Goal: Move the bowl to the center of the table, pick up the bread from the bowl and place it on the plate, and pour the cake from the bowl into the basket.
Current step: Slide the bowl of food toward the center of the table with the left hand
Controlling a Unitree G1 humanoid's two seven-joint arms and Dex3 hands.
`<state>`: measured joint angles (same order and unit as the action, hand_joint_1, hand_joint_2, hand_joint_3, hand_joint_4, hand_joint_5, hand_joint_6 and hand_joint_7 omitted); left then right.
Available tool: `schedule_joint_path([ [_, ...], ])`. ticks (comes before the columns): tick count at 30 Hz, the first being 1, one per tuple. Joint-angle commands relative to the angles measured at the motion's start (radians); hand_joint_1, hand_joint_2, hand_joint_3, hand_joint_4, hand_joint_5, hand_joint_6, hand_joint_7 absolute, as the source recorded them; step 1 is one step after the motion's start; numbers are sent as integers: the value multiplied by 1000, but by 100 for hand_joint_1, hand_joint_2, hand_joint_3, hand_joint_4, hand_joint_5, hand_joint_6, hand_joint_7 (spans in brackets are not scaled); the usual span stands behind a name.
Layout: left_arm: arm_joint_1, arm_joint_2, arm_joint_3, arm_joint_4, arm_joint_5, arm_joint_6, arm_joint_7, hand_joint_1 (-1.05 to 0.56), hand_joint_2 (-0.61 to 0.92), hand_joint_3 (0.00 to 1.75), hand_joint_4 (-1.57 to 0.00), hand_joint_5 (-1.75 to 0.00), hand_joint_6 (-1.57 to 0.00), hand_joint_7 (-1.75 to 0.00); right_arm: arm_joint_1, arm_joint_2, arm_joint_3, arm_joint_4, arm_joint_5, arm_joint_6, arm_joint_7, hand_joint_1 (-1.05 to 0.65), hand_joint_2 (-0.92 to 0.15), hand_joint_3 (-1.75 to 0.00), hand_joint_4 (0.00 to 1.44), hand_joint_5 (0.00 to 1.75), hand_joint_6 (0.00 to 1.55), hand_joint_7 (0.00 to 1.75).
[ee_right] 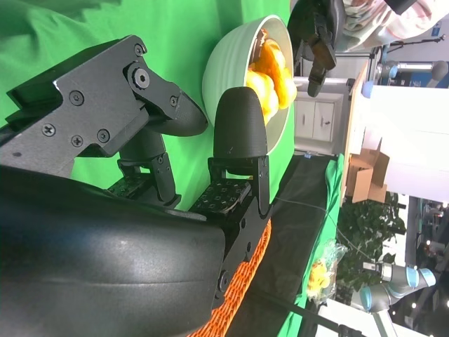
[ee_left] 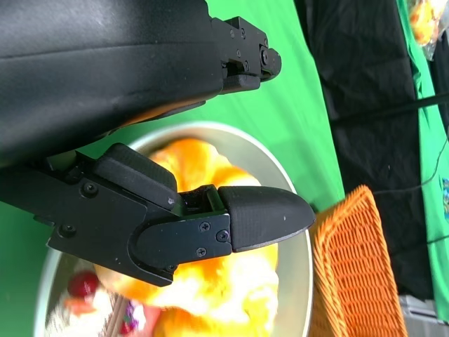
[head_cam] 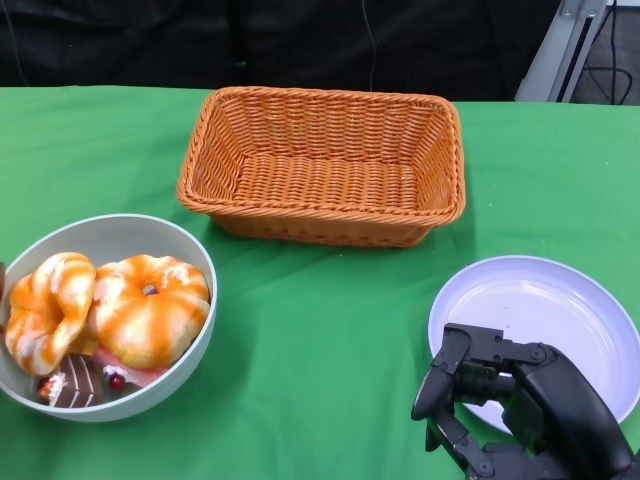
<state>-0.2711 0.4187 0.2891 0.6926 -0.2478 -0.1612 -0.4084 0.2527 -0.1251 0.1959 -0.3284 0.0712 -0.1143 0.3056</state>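
While the rectangular woven orange wicker basket (head_cam: 322, 165) sits at the back of the green table (head_cam: 320, 340), a pale grey-green round bowl (head_cam: 196, 260) rests well to its front left, holding two glazed orange bread rolls (head_cam: 150, 310) and a chocolate-and-pink cake piece (head_cam: 80, 383). A white round plate (head_cam: 540, 310) lies to the basket's front right. The right hand (head_cam: 500, 405) hovers at the plate's near edge, fingers closed, holding nothing. The left hand (ee_left: 210, 217) hangs just above the bowl, its fingers spread wide.
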Motion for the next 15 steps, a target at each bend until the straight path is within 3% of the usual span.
schedule_joint_path([
  [1, 54, -15, 0, -114, -33, 107, -10, -96, 92, 71, 0, 0, 0, 0, -1, -5, -9, 2, 16, -8, 4, -7, -55, -111, 74, 157, 77, 129],
  [8, 142, -56, -7, -350, -71, 290, 22, -94, 92, 69, 0, 0, 0, 0, 2, -6, -11, 3, 19, -5, 3, -6, -55, -111, 75, 158, 77, 129],
  [15, 191, -63, -14, -469, -83, 395, 13, -91, 92, 68, 0, 0, 0, 0, 3, -7, -11, 9, 16, -5, 2, -7, -55, -111, 75, 158, 78, 129],
])
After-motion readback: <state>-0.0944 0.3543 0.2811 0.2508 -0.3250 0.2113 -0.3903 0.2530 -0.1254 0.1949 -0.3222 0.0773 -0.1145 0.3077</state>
